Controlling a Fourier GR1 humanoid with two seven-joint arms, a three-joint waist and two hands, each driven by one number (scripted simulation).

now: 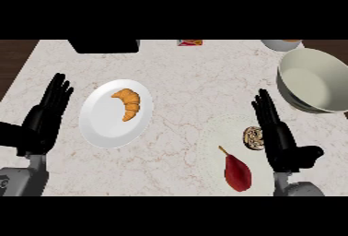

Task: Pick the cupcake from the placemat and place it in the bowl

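The cupcake is a small brown round thing lying on a pale round placemat at the lower right. My right hand stands just to its right, fingers straight and pointing away from me, its edge almost touching the cupcake and hiding part of it. The large pale bowl sits at the far right, beyond that hand. My left hand rests open near the left edge, fingers up, holding nothing.
A white plate with a croissant lies left of centre. A dark red pear-shaped fruit sits on the placemat near me. A black box, a small red packet and another pale dish line the far edge.
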